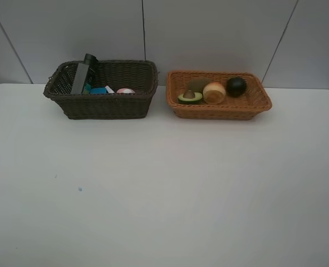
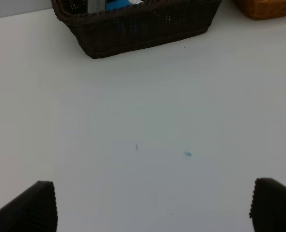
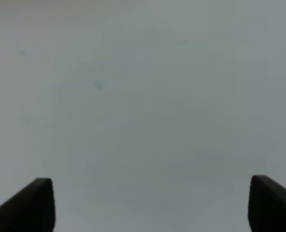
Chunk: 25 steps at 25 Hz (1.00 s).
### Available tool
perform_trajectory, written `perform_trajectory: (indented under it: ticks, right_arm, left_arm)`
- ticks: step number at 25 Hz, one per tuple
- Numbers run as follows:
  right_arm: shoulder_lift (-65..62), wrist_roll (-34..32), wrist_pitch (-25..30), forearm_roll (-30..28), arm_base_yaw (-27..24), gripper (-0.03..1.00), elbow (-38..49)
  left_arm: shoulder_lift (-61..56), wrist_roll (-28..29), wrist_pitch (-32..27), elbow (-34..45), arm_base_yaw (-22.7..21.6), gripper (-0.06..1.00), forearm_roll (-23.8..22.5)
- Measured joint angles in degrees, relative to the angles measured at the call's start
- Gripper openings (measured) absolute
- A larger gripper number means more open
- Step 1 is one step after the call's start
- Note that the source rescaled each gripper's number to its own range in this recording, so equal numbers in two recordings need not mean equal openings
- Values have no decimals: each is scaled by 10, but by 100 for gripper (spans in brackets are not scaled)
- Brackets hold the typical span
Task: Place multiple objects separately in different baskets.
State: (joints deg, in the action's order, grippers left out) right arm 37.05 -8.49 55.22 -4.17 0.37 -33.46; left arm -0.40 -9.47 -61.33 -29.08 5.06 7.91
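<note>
The dark brown basket point(image 1: 100, 105) stands at the back left. It holds the dark green pump bottle point(image 1: 83, 75) leaning in its left corner, the blue eraser point(image 1: 97, 90), the white-pink marker point(image 1: 109, 89) and the pink bottle point(image 1: 126, 90). To its right, the light orange basket point(image 1: 220, 111) holds the halved avocado point(image 1: 190, 97), kiwi point(image 1: 197, 84), orange bun point(image 1: 214, 92) and dark mangosteen point(image 1: 236, 86). Neither arm shows in the exterior high view. My left gripper point(image 2: 152, 208) is open over bare table, well short of the dark basket point(image 2: 143, 29). My right gripper point(image 3: 150, 203) is open over bare table, holding nothing.
The white table point(image 1: 164, 183) stretches in front of both baskets. A small blue speck point(image 2: 187, 153) marks it near the left side. A corner of the orange basket point(image 2: 268, 7) shows in the left wrist view. A grey panelled wall stands behind.
</note>
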Motion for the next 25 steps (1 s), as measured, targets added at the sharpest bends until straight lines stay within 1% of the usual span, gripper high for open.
perform_trajectory:
  ticks: [2, 8, 12, 18, 22, 25]
  right_arm:
    - [-58, 0, 4, 3, 0, 100, 18]
    - [-186, 4, 21, 7, 0, 100, 24]
    - [-254, 27, 50, 14, 0, 100, 38]
    - [-351, 56, 51, 34, 0, 100, 38]
    - [-372, 68, 52, 42, 0, 100, 39]
    - [-372, 70, 52, 42, 0, 100, 39]
  left_arm:
    - [0, 0, 0, 0, 0, 100, 0]
    - [0, 0, 0, 0, 0, 100, 0]
    - [0, 0, 0, 0, 0, 100, 0]
    - [0, 0, 0, 0, 0, 100, 0]
    - [0, 0, 0, 0, 0, 100, 0]
    - [0, 0, 0, 0, -10, 100, 0]
